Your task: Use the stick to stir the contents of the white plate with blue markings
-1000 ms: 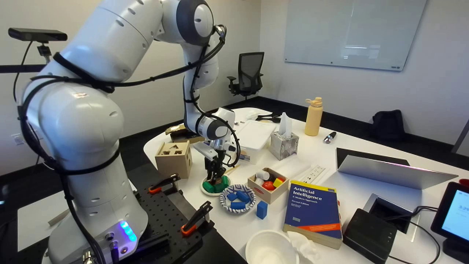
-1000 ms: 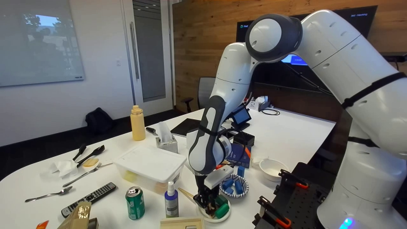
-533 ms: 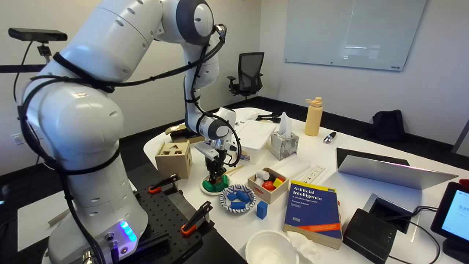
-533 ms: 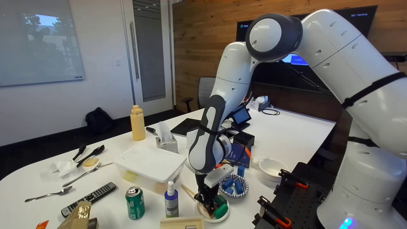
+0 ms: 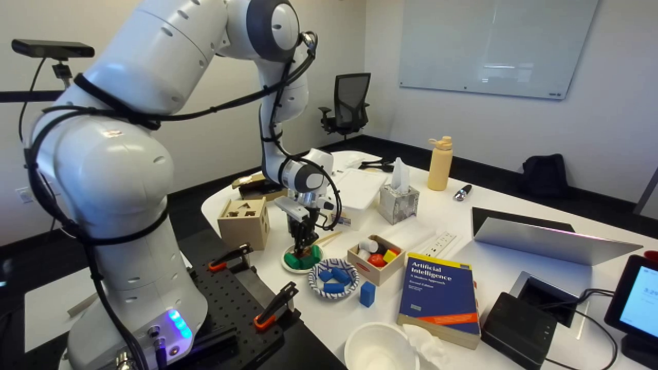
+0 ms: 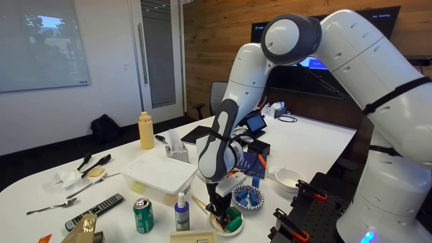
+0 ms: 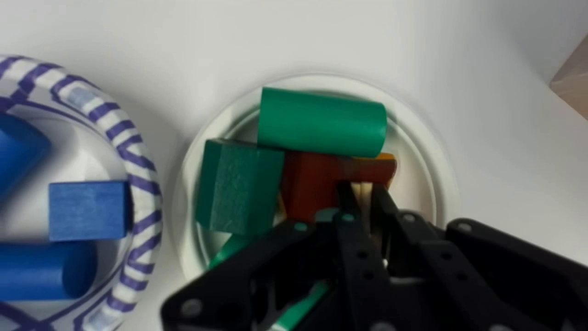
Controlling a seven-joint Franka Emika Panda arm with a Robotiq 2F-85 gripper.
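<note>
The white plate with blue markings (image 5: 314, 285) holds several blue blocks. It stands beside the gripper in both exterior views (image 6: 262, 201) and at the left of the wrist view (image 7: 149, 197). My gripper (image 5: 302, 251) is low over a plain white plate (image 5: 284, 267) of green blocks, next to the blue-marked one. The stick (image 6: 198, 201) shows as two thin pale strips side by side. Their ends sit between my nearly closed fingertips in the wrist view (image 7: 367, 189), and the rest reaches away from the robot, partly hidden behind the gripper.
The plain plate also holds a red-brown piece (image 7: 312, 184) under the fingertips. A lone blue block (image 5: 367, 294), a box of coloured blocks (image 5: 362, 270), a wooden box (image 5: 239, 231), a lidded container (image 6: 158, 172) and a spray bottle (image 6: 182, 212) stand around.
The stick's far end has shifted a little outward across the table. My gripper and the plain plate have shifted slightly. The blue-marked plate has not moved.
</note>
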